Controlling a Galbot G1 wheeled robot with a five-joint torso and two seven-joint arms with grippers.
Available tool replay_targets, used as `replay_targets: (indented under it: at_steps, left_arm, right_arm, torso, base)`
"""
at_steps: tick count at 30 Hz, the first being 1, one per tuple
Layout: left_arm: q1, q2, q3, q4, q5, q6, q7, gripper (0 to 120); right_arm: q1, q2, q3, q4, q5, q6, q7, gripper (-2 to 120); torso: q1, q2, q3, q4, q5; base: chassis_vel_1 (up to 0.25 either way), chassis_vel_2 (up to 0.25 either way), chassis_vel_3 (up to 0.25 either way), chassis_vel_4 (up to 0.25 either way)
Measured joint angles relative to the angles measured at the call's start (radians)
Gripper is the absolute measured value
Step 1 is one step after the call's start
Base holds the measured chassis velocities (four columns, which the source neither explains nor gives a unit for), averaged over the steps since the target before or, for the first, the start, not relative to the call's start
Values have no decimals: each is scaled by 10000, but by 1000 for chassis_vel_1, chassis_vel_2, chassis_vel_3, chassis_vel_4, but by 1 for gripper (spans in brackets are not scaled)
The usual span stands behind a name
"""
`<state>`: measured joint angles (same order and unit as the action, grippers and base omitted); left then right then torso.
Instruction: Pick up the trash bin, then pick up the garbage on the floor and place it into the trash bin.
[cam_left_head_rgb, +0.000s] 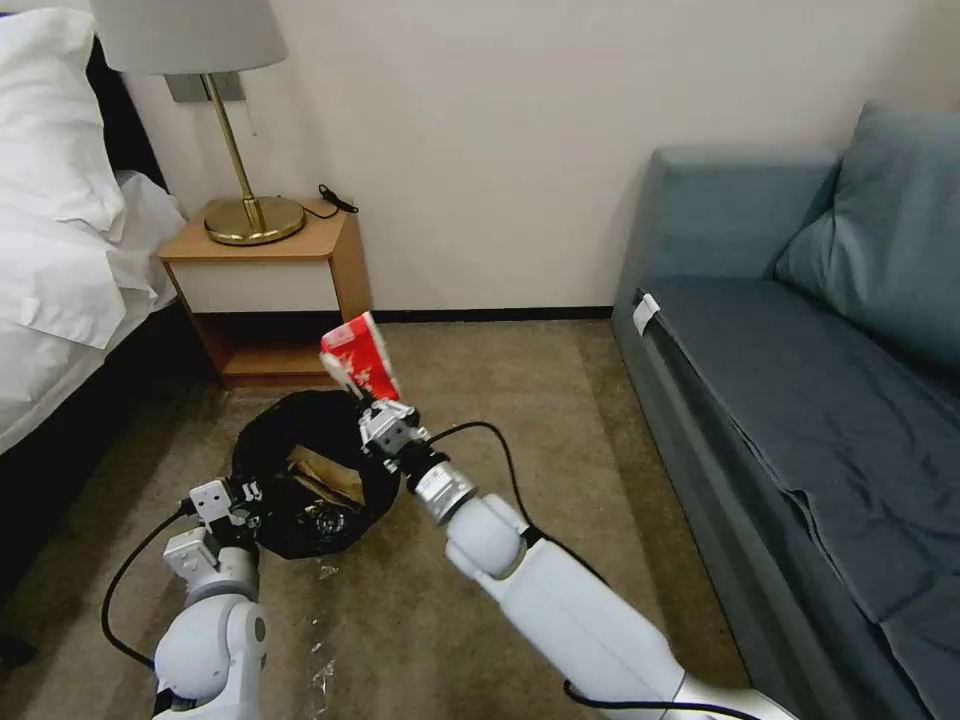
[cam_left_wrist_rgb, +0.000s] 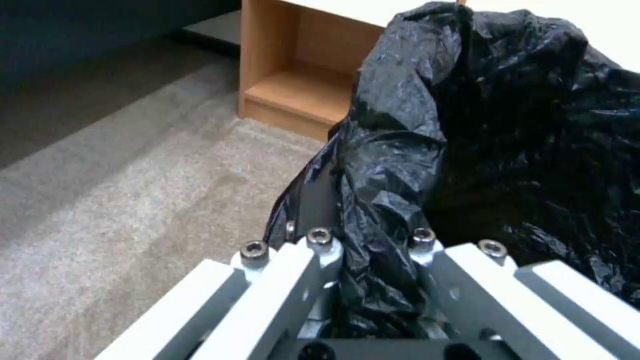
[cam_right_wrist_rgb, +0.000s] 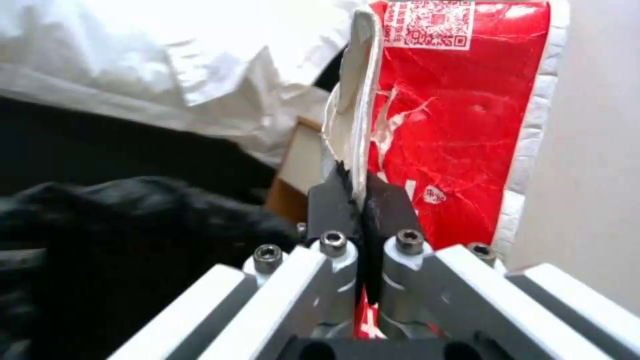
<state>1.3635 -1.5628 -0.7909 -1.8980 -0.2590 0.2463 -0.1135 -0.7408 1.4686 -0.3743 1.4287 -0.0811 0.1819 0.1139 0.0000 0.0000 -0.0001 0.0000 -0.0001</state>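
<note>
The trash bin (cam_left_head_rgb: 290, 440) shows as a round mouth of glossy black bag liner (cam_left_wrist_rgb: 507, 125) above the carpet, in front of the nightstand. My left gripper (cam_left_head_rgb: 238, 497) is shut on its left rim, with the liner pinched between the fingers (cam_left_wrist_rgb: 320, 250). A tan-brown wrapper (cam_left_head_rgb: 325, 475) and something shiny lie inside. My right gripper (cam_left_head_rgb: 372, 402) is shut on the lower edge of a red-and-white wrapper (cam_left_head_rgb: 360, 360), holding it upright just above the bin's far right rim. In the right wrist view the wrapper (cam_right_wrist_rgb: 460, 125) stands between the closed fingertips (cam_right_wrist_rgb: 390, 210).
A wooden nightstand (cam_left_head_rgb: 270, 300) with a brass lamp (cam_left_head_rgb: 250, 215) stands behind the bin. The bed (cam_left_head_rgb: 60, 250) is on the left and a blue-grey sofa (cam_left_head_rgb: 800, 380) on the right. Small clear scraps (cam_left_head_rgb: 325, 572) lie on the carpet near my arms.
</note>
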Motion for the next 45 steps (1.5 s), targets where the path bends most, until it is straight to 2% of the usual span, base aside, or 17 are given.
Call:
replay_targets:
  at_steps: [16,19,22,23,25,27,28,29,30,32,33,38,39,43,45]
  left_arm:
    - [-202,-194,240,94,138,1,-33,4]
    - [-232,-199,231,136,154,1,-35,4]
    - [-290,-206,219,213,157,1,-36,4]
    - [-290,-206,219,213,157,1,-36,4]
    - [-321,-211,220,281,159,1,-36,4]
    - [-334,-211,223,297,161,1,-36,4]
    - [-372,-211,231,331,173,1,-36,4]
    - [-381,-211,236,338,176,0,-36,4]
    - [-381,-211,236,338,176,0,-36,4]
    - [-406,-211,249,353,180,1,-37,4]
    - [-406,-211,249,353,180,1,-37,4]
    - [-440,-181,253,377,185,1,-47,4]
    - [-440,-181,253,377,185,1,-47,4]
    - [-445,-163,277,382,190,3,-60,4]
    - [-444,-161,283,377,190,6,-64,4]
  right_arm:
    - [-924,608,-274,-1376,-1718,732,-287,0]
    - [-922,617,-244,-1435,-1925,743,-151,4]
    - [-860,562,-165,-1452,-2139,831,-175,21]
    - [-860,562,-165,-1452,-2139,831,-175,21]
    - [-870,528,-138,-1406,-2101,836,-209,31]
    - [-874,521,-137,-1376,-2080,836,-227,34]
    - [-887,518,-122,-1333,-2052,836,-270,42]
    - [-898,518,-113,-1323,-2040,837,-280,46]
    - [-898,518,-113,-1323,-2040,837,-280,46]
    - [-935,517,-86,-1299,-2018,836,-300,56]
    - [-935,517,-86,-1299,-2018,836,-300,56]
    - [-981,515,15,-1127,-2043,806,-303,80]
    - [-981,515,15,-1127,-2043,806,-303,80]
    - [-907,510,107,-946,-2002,691,-298,96]
    - [-881,513,154,-907,-1980,666,-293,98]
  torso:
    - [0,0,0,0,1]
    - [0,0,0,0,0]
    - [0,0,0,0,1]
    - [0,0,0,0,1]
    - [0,0,0,0,0]
    - [0,0,1,0,1]
    - [0,0,0,0,1]
    - [0,0,0,0,1]
    - [0,0,0,0,1]
    - [0,0,0,0,1]
    - [0,0,0,0,1]
    - [0,0,0,0,1]
    - [0,0,0,0,1]
    - [0,0,1,0,1]
    - [0,0,0,0,1]
  base:
    - [0,0,0,0]
    - [0,0,0,0]
    - [0,0,0,0]
    - [0,0,0,0]
    - [0,0,0,0]
    - [0,0,0,0]
    - [0,0,0,0]
    - [0,0,0,0]
    - [0,0,0,0]
    - [0,0,0,0]
    - [0,0,0,0]
    - [0,0,0,0]
    - [0,0,0,0]
    - [0,0,0,0]
    - [0,0,0,0]
